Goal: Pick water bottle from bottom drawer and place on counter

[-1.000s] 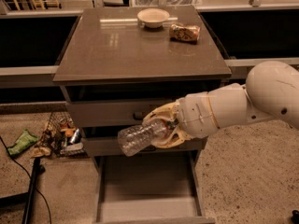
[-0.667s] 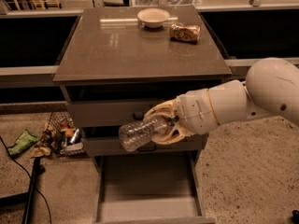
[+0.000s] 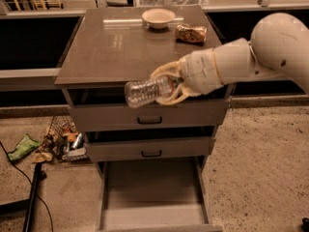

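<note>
Water bottle (image 3: 146, 91): one, clear and ribbed, lying roughly level in the air. Its base points left and its neck end is inside the gripper. It hangs before the front edge of the counter (image 3: 116, 47), above the top drawer front.

Camera view, arm: one white arm (image 3: 273, 45) enters from the right, its forearm sloping down and leftward across the counter's front right corner.

Gripper (image 3: 165, 87): one, with tan fingers (image 3: 162, 71) clasped over and under the bottle.

Bottom drawer (image 3: 154, 190): one, pulled fully out, showing a plain grey floor.

Shallower drawers (image 3: 149, 116): two, each with a dark handle.

On the counter's far side: one bowl (image 3: 158, 18) and one tan drink can (image 3: 190, 34) just beside it.

Floor, left of the cabinet: a heap of litter (image 3: 60, 141).
</note>
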`<state>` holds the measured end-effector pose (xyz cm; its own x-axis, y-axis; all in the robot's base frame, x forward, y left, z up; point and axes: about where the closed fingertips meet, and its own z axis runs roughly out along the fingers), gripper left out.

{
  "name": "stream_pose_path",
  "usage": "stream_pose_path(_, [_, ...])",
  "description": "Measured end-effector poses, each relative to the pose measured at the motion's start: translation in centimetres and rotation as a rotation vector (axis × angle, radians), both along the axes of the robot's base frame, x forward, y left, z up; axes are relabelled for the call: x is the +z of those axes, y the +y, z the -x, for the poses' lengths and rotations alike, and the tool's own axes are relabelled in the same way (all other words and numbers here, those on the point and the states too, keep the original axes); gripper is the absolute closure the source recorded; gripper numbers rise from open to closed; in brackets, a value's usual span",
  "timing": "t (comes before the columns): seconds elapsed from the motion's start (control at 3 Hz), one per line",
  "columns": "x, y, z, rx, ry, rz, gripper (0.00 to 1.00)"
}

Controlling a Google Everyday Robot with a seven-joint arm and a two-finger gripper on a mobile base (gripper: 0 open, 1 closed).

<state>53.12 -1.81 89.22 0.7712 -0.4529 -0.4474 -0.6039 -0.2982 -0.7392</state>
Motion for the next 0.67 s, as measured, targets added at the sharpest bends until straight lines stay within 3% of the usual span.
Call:
stream_pose_path(0.33, [2.25,0.57,-4.37,-0.042,-0.017,-0.019,1.0])
stream_pose_path(0.67, [2.32,0.6,-4.64,-0.046,-0.017,-0.016,1.0])
